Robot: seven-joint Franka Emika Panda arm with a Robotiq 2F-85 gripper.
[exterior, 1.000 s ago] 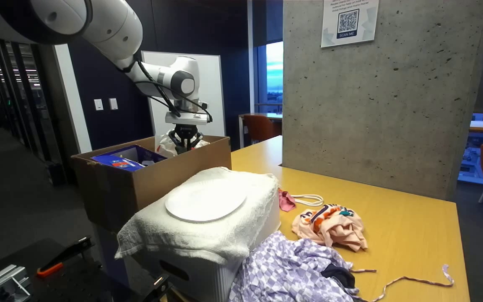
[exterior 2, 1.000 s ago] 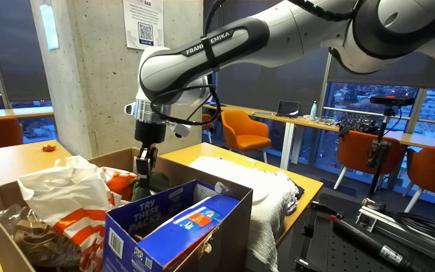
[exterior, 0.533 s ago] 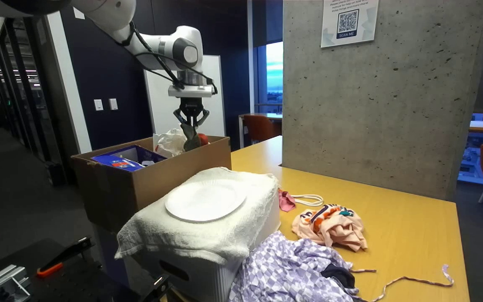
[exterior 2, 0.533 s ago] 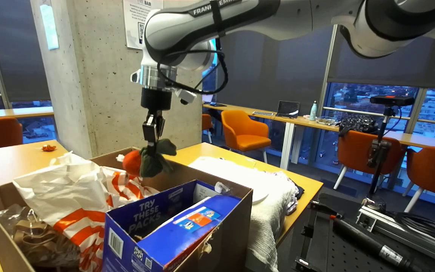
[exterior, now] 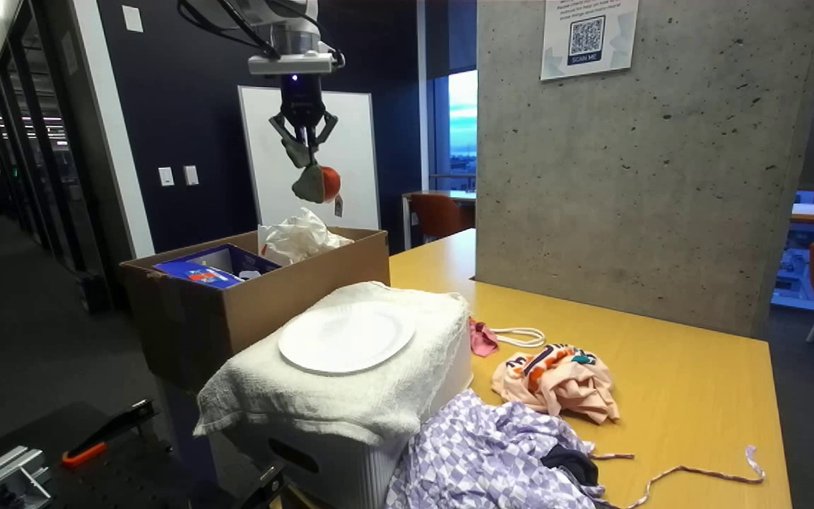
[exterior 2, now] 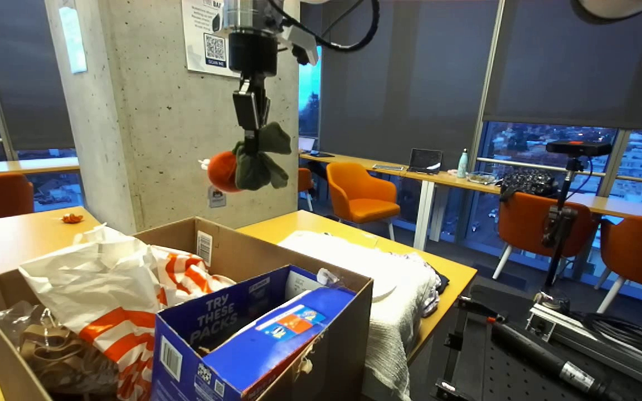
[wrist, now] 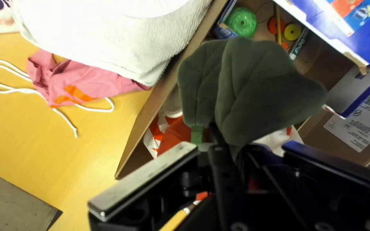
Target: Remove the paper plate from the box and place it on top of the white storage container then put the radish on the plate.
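My gripper [exterior: 310, 152] is shut on the green leaves of the radish, high above the box. The plush radish [exterior 2: 222, 171] hangs from the fingertips, its red-orange body to one side. Its dark green leaves [wrist: 249, 86] fill the middle of the wrist view and partly hide the body. The paper plate [exterior: 347, 338] lies flat on a white towel [exterior: 266, 399] that covers the top of the white storage container [exterior: 350, 470]. The plate's edge also shows at the top of the wrist view [wrist: 153, 8]. The cardboard box [exterior: 308, 297] stands right beside the container, open at the top.
Inside the box are a blue carton [exterior 2: 298, 328] and a white-orange bag [exterior 2: 103, 278]. A checkered cloth [exterior: 478, 452], a peach cloth [exterior: 555, 385] and a pink pouch [wrist: 75, 80] lie by the container. A concrete pillar [exterior: 626, 177] stands behind.
My gripper has risen from inside the box, lifting the radish out by its leaves to well above the rim. The plate and towel have not moved.
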